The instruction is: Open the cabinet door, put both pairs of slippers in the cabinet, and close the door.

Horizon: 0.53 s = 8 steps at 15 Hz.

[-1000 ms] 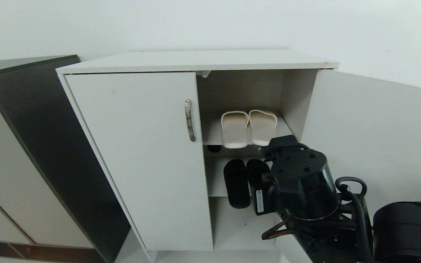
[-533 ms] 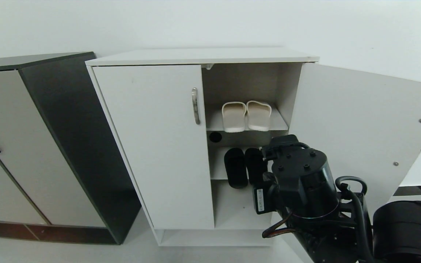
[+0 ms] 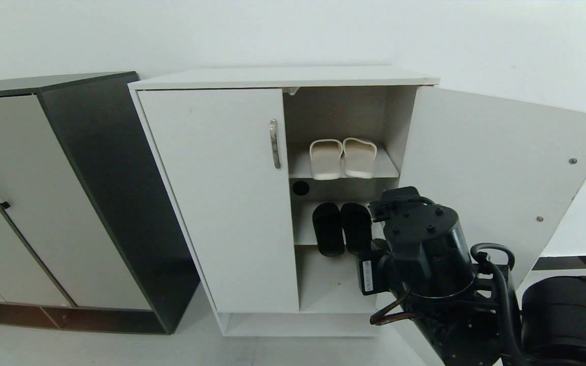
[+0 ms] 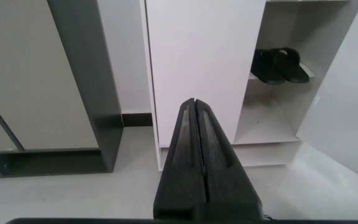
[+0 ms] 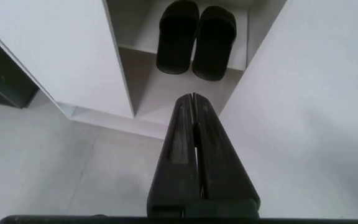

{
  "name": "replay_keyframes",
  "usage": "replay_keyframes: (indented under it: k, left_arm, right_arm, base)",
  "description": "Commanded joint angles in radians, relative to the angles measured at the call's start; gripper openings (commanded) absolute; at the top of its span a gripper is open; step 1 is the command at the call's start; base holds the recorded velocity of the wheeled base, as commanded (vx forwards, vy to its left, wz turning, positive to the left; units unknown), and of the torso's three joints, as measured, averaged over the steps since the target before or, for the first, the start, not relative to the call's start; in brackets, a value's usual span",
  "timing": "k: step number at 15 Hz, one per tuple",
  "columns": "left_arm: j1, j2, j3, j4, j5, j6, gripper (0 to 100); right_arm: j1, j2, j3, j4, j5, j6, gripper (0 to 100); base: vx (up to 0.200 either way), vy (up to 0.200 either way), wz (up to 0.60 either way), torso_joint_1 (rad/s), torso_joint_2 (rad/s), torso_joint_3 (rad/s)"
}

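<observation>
Now, in the head view the white two-door wooden cabinet (image 3: 283, 76) stands with its flat white right door (image 3: 486, 168) swung wide open and its left door (image 3: 222, 193), with a metal bar handle (image 3: 274, 144), closed. The pair of cream foam slippers (image 3: 343, 158) sits on the upper shelf, and the pair of black slippers (image 3: 342, 227) sits on the middle shelf below, toes toward the back. A dark grey cabinet (image 3: 99, 178) stands just beside it on the left. Both pairs appear stowed, so closing seems to be what remains.

The right door looks stiff, light and free on its hinges. Its handle is on the hidden outer face, so the free edge far from the hinges is probably the best place to push or hook.

In the left wrist view the left end effector (image 4: 194, 104) is clenched on nothing, low over the floor (image 4: 73, 193) before the closed door. This view catches the black slippers but not the cream pair.

In the right wrist view the right end effector (image 5: 193, 99) is likewise clenched and empty, near the open door's inner face. Here the black slippers overhang the shelf's front edge slightly, which the head view shows less plainly.
</observation>
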Motion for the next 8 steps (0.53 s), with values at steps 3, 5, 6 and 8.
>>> replay_keyframes:
  k: [3,5,6,8]
  left_arm:
    - [0.000,0.000,0.000,0.000,0.000,0.000,0]
    - [0.000,0.000,0.000,0.000,0.000,0.002,0]
    - [0.000,0.000,0.000,0.000,0.000,0.000,0]
    - [0.000,0.000,0.000,0.000,0.000,-0.002,0]
  right_arm:
    - [0.000,-0.004,0.014,0.000,0.002,0.000,0]
    - [0.000,-0.004,0.016,0.000,0.000,0.000,0]
    - [0.000,-0.004,0.016,0.000,0.000,0.000,0]
    - [0.000,-0.001,0.016,0.000,0.000,0.000,0]
  base:
    - [0.000,0.000,0.00,0.000,0.00,0.000]
    - [0.000,0.000,0.00,0.000,0.00,0.000]
    - [0.000,0.000,0.00,0.000,0.00,0.000]
    - [0.000,0.000,0.00,0.000,0.00,0.000]
